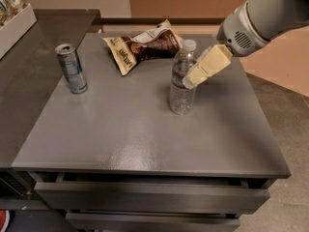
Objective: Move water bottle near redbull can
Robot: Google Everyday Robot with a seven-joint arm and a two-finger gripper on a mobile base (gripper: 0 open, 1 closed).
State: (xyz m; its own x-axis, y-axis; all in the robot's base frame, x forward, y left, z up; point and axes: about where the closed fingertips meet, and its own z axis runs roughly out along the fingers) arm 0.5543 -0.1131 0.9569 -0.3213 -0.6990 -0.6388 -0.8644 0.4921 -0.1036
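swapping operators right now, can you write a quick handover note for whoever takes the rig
Gripper: at the water bottle's upper right side, overlapping it in view; hold unconfirmed.
Water bottle: upright, right of the table's centre.
Redbull can: upright near the left edge, far from the bottle.
Chip bag: at the back, between them.
Done: nothing delivered. Left: grasp bottle, carry it left, set it beside the can.

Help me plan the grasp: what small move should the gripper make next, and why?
Probably ease the gripper in around the bottle at label height. It hangs beside the bottle's upper half, no grip is evident, and the can stands far across the table.
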